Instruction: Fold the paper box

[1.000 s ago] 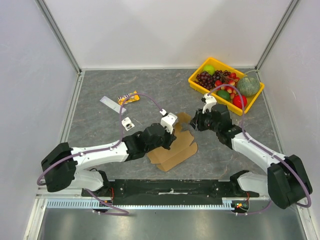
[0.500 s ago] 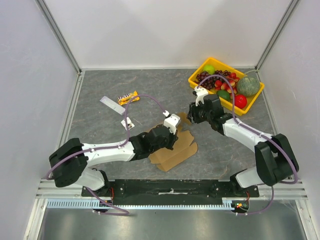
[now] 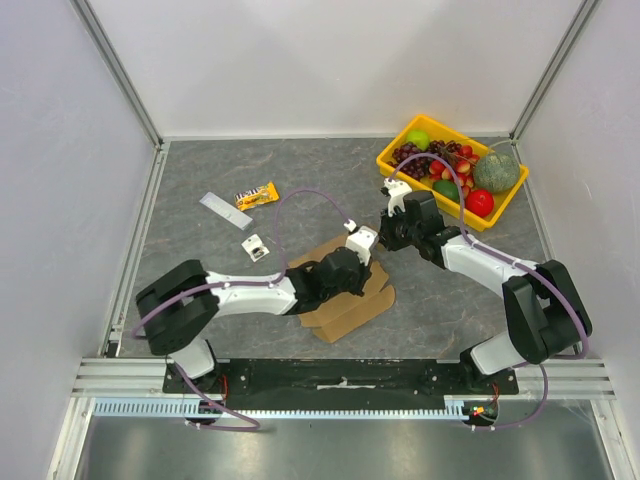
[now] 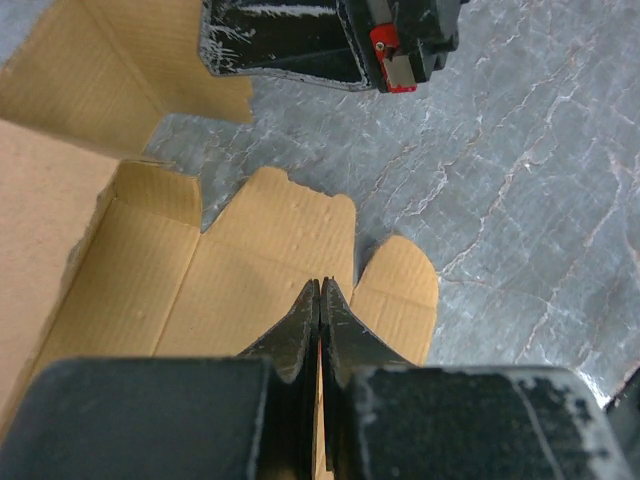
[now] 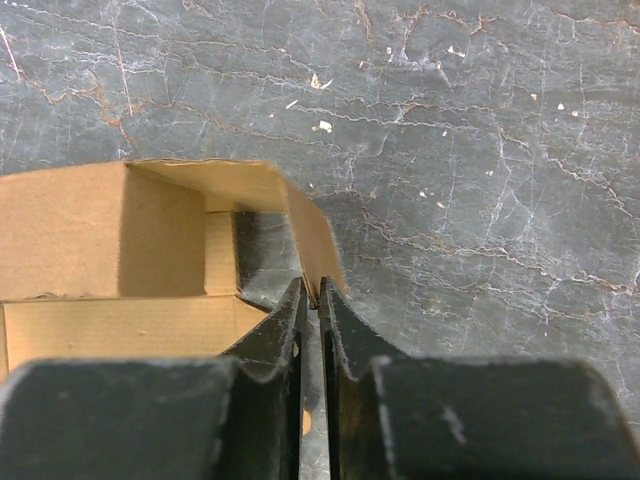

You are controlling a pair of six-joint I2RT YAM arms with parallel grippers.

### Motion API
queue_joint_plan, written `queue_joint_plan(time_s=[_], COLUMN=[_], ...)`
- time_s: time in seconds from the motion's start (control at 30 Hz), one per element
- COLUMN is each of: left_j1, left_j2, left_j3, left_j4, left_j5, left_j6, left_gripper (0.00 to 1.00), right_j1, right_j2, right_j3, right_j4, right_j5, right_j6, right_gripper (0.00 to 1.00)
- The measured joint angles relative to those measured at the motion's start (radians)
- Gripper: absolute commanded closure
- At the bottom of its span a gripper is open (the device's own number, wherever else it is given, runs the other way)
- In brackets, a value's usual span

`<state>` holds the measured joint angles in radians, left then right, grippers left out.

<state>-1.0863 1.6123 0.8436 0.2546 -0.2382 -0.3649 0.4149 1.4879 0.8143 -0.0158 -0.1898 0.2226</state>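
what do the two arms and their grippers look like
The left arm and right arm have white links with black joints, each with a looping purple cable. The left gripper and right gripper have black, tapered, scuffed fingers; a small red part shows on the right gripper's body.

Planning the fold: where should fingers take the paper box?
By the raised flap at its free edge, where the right gripper is shut: the paper box is thin sheet lying mostly flat, so pinch across the flap's thickness, coming from outside the box.
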Motion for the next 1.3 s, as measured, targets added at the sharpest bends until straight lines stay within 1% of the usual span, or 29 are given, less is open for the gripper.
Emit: queue_joint_plan(time_s=[0.13,0.37,0.7,1.3], left_j1=[-0.01,-0.044,-0.061,-0.072], left_j2=[0.103,0.221,0.26,0.259], left_j3=[0.045,0.102,0.121,0.115], left_j4=[0.024,0.033,0.03,0.032], left_j5=[-0.019,-0.077,-0.148,-0.278], left_j6=[-0.014,-0.035,-0.05,-0.05], left_gripper=[0.98,0.98,0.98,0.98], right_j1=[0.0,-0.001,-0.001,-0.001], right_j2=[0.0,0.0,-0.004,-0.006], right_j3=[0.0,0.0,0.0,-0.005], right_j4=[0.0,0.0,0.0,0.0], right_j5=[-0.004,-0.017,-0.023,-0.025], right_j6=[-0.005,-0.006,-0.006,-0.006], right_gripper=[0.95,0.97,0.97,0.98])
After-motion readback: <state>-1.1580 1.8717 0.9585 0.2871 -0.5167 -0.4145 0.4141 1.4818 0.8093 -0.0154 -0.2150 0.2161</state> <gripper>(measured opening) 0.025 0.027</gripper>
